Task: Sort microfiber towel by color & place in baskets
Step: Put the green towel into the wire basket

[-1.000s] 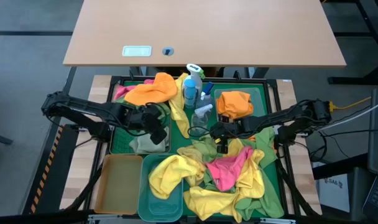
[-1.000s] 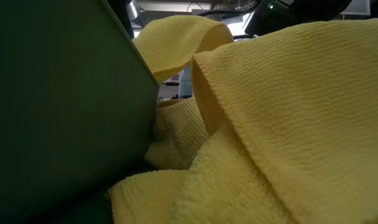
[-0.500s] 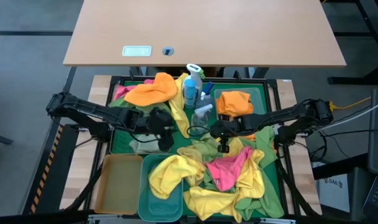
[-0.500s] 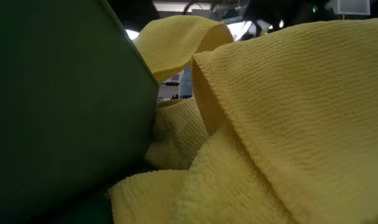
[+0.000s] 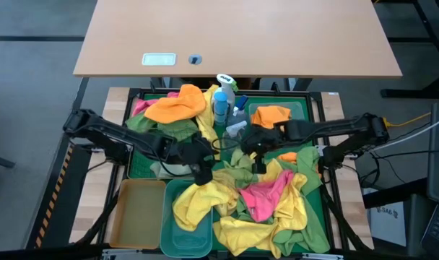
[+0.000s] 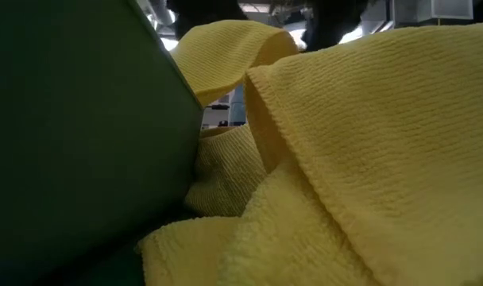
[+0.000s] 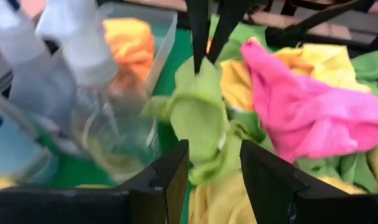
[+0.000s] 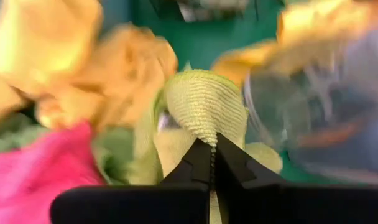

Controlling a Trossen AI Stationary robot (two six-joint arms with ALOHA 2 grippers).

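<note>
A pile of yellow, pink and green microfiber towels [image 5: 266, 202] lies on the green tray's near right part. My right gripper [image 8: 212, 144] hangs over the pile's far edge, shut on a light green towel [image 7: 198, 112]. My left gripper [image 7: 214, 158] hovers open just left of that towel, nothing between its fingers, above the teal basket's far end [image 5: 185, 227]. The amber basket [image 5: 136, 213] stands left of the teal one. A clear basket [image 5: 277, 115] at the far right holds an orange towel. My right gripper pinches a bunched fold at the top of the light green towel [image 7: 200, 67] between its two fingertips [image 7: 198, 37], only at their free ends. The fingers slant down from above. The towel hangs below them, its lower part resting on the pile.
Spray bottles [image 5: 223, 97] stand in the tray's far middle, one close beside my left gripper [image 7: 108, 118]. More orange, pink and green towels [image 5: 176, 105] lie at the far left. A yellow towel [image 6: 345, 159] drapes over the teal basket's rim. A wooden table [image 5: 234, 36] stands beyond.
My right gripper has shut on the light green towel and risen, drawing its top up off the pile while the rest stays down. My left gripper has moved toward the table's right and near edge, rolling at the wrist, up to the lifted towel.
</note>
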